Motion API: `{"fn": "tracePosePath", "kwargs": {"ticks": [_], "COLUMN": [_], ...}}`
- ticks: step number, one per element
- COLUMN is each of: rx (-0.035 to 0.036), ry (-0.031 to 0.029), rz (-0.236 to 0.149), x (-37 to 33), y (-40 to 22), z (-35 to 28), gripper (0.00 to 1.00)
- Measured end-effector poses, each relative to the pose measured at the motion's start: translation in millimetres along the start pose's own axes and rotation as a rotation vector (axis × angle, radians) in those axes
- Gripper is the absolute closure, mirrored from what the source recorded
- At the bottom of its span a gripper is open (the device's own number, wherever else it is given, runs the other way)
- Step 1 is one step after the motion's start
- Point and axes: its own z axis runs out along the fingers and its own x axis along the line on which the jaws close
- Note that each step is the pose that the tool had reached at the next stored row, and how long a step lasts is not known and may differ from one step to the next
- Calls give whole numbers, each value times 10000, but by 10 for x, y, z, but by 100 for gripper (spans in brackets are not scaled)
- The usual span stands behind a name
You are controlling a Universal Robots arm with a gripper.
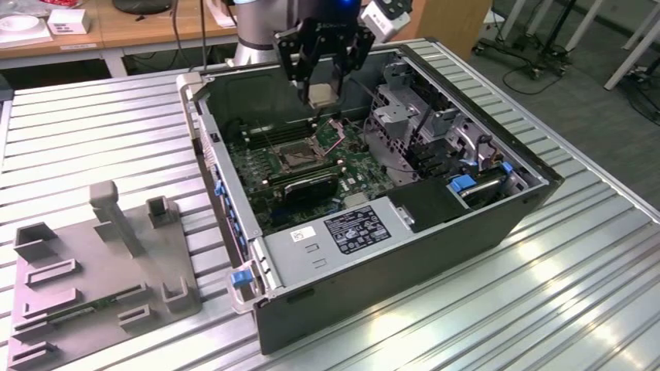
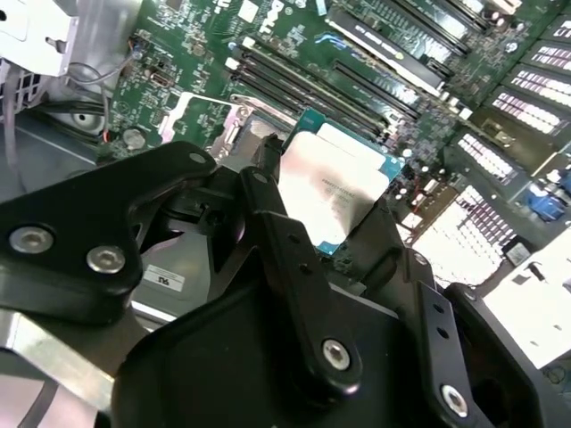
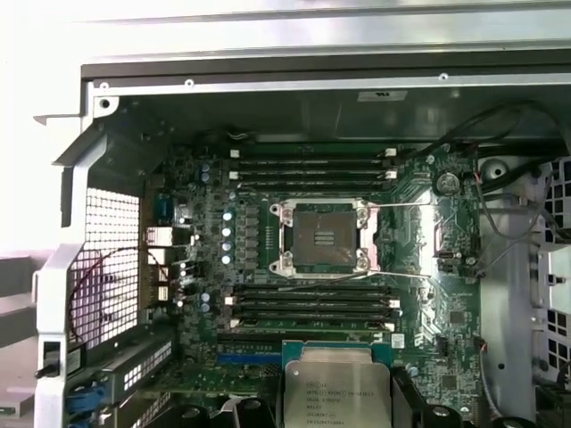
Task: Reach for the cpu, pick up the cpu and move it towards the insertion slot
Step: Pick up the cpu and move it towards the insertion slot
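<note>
My gripper (image 1: 321,81) hangs over the open computer case, shut on the cpu (image 1: 321,94), a small square chip with a silvery top. In the second wrist view the cpu (image 2: 335,187) sits between the black fingers (image 2: 268,209), its tan-green rim showing. The first wrist view shows the cpu (image 3: 335,392) held above the green board. The insertion slot (image 3: 323,236), a metal-framed square socket with a dark centre, lies on the board beyond the chip with its frame open. In the exterior view the insertion slot (image 1: 294,157) is below the gripper, towards the exterior view's left.
The black computer case (image 1: 413,255) lies open on a slatted metal table (image 1: 557,309). Long memory slots (image 3: 312,165) flank the socket. Red and black cables (image 1: 335,135) and drive cages (image 1: 413,116) stand close by. A gray plastic tray (image 1: 93,270) lies at the exterior view's left.
</note>
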Motion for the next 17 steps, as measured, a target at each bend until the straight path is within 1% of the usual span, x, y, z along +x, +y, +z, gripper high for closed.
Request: {"fn": "tracePosePath", "kwargs": {"ticks": [6, 12, 17], "rx": [2, 2, 12], "ry": [-2, -5, -8], "rz": [101, 225, 390], "x": [-68, -118, -169], "y": [58, 107, 144], "z": [12, 23, 29], "gripper": [45, 45, 45]}}
